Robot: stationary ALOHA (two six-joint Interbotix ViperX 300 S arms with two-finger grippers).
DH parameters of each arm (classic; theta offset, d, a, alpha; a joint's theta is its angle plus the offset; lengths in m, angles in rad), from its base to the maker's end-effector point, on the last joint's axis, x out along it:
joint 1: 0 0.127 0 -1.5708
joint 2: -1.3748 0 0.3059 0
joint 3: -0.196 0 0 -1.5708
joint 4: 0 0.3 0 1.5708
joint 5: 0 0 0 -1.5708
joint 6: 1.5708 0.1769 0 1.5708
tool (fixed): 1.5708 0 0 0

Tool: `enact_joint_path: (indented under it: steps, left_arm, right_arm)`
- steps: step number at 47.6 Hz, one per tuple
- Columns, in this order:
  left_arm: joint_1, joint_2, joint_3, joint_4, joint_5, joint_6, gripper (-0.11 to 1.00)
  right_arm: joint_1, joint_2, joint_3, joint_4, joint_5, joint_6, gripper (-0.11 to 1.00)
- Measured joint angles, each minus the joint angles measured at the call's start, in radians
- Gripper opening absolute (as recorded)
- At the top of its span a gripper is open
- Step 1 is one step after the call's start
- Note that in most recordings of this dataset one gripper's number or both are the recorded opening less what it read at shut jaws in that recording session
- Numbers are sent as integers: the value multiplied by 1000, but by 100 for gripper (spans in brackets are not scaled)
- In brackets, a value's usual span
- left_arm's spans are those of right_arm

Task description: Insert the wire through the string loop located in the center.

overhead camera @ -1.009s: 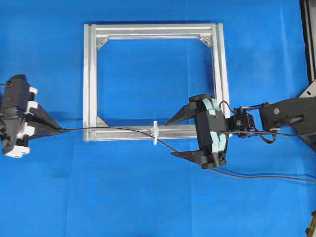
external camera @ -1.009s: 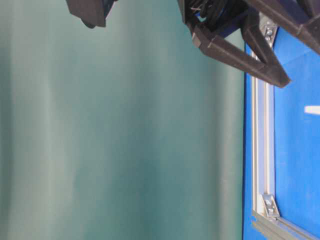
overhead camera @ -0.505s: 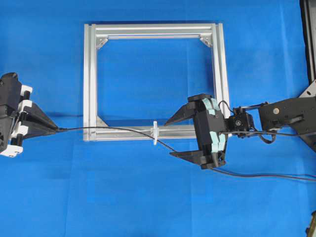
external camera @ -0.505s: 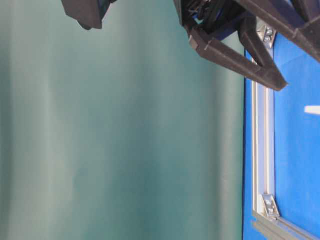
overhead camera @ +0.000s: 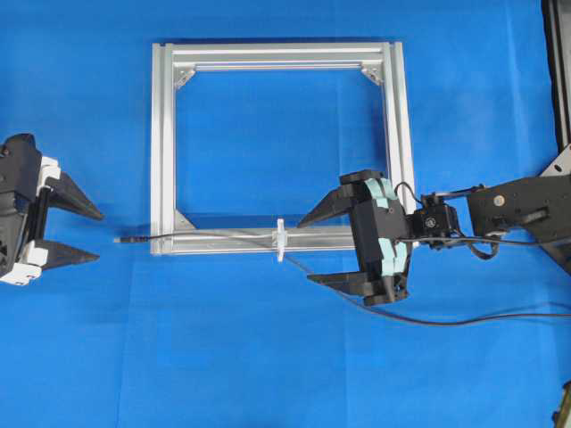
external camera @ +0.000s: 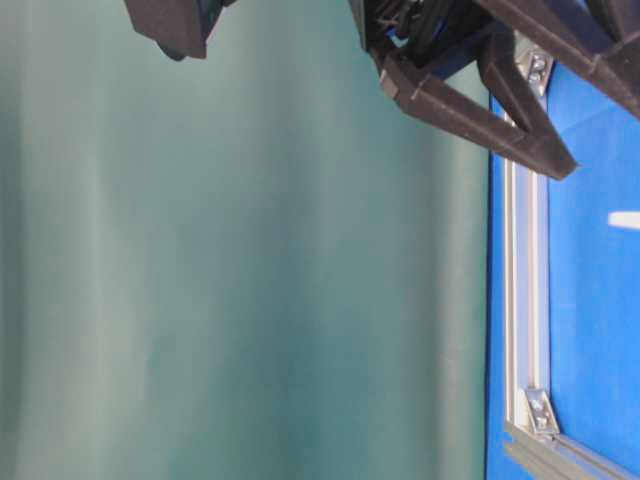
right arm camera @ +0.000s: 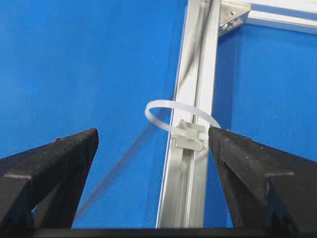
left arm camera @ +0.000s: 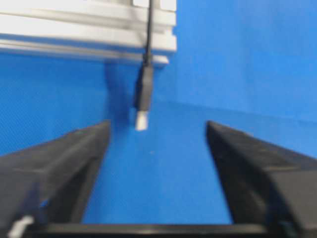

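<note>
The wire (overhead camera: pixel 205 234) lies on the blue table along the frame's front bar. Its plug (overhead camera: pixel 120 239) rests just left of the frame's corner. The line of the wire runs through the small white string loop (overhead camera: pixel 280 241) and on under my right gripper to the right edge. My left gripper (overhead camera: pixel 98 236) is open and empty, its tips just left of the plug. In the left wrist view the plug (left arm camera: pixel 143 104) lies ahead of the open left gripper (left arm camera: pixel 158 126). My right gripper (overhead camera: pixel 306 252) is open and empty just right of the loop (right arm camera: pixel 181 113).
The square aluminium frame (overhead camera: pixel 162 143) lies flat at the table's middle and back. My right arm (overhead camera: pixel 517 209) reaches in from the right. A dark upright structure (overhead camera: pixel 558 71) stands at the right edge. The table-level view shows the right gripper's fingers (external camera: pixel 470 105) above the frame (external camera: pixel 525 300).
My left gripper drew back to the left, then opened and let go of the wire's plug. The plug now lies on the table. The wire has slackened on the right side. The right gripper has barely moved.
</note>
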Motion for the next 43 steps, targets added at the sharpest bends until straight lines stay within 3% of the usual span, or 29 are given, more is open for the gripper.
enact_joint_path:
  steps: [3, 17, 43]
  left_arm:
    - [0, 0, 0, -2, 3, 0, 91]
    - [-2, -64, -3, 0, 5, -3, 88]
    - [2, -107, -114, 0, 6, 12, 88]
  right_arm:
    - [0, 0, 0, 0, 2, 0, 85]
    - [0, -11, 0, -2, 17, -2, 85]
    - [-11, -199, 0, -2, 126, -3, 85]
